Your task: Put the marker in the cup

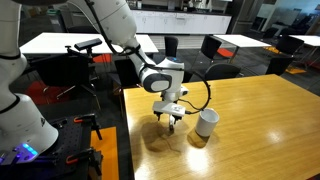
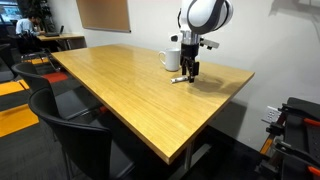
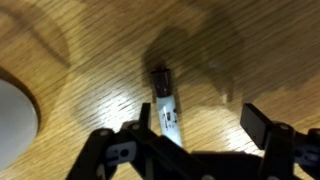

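Marker (image 3: pixel 163 100) lies flat on the desk (image 3: pixel 90 50), lower centre of wrist view, between the jaws, closer to the one at frame left, not clamped. Gripper (image 3: pixel 185 135) low over it, jaws apart. Cup (image 3: pixel 12 120) at left edge, upright, near.

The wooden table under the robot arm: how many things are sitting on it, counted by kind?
white cup: 1
white marker: 1
Total: 2
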`<state>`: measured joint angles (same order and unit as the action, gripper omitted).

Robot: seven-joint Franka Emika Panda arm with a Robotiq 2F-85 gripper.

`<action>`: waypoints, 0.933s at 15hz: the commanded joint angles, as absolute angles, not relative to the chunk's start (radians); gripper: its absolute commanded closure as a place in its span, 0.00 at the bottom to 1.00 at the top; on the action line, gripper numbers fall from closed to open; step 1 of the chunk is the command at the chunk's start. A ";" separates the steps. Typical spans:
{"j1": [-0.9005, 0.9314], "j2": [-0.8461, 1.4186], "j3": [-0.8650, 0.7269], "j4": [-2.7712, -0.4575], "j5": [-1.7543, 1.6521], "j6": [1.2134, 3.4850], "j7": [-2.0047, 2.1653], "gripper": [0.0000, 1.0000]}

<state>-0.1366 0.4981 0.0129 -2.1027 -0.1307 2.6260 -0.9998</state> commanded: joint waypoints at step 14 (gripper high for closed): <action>-0.172 0.548 0.056 -1.999 -0.130 2.508 -1.043 0.50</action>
<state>-0.1522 0.5344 0.0389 -2.0375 -0.1307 2.5565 -1.0053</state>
